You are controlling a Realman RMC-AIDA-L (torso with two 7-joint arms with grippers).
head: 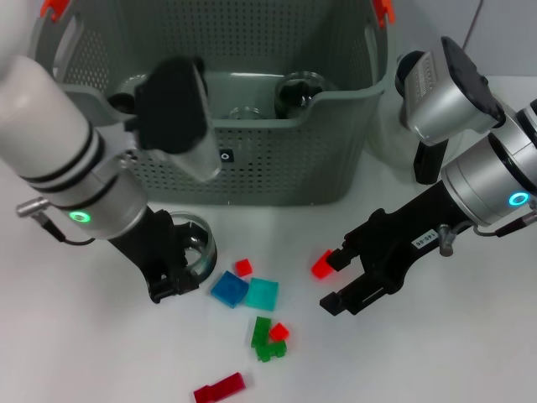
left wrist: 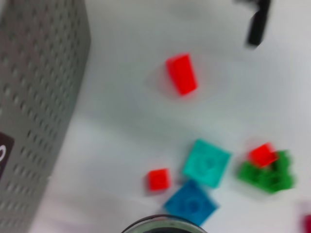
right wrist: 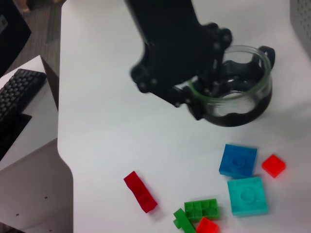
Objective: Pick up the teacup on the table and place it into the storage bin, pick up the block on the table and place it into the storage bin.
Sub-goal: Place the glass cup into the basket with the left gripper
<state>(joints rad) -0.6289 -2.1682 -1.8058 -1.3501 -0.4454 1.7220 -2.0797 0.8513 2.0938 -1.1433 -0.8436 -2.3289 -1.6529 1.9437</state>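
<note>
The glass teacup at lower left of the head view is clamped at its rim by the left gripper. The right gripper, lower right, is spread apart beside one red block. One storage bin is seen at upper centre.

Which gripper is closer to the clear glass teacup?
Left. The left gripper is at the clear glass teacup, fingers at its rim. The right gripper is across the scattered blocks, beside a red block.
</note>
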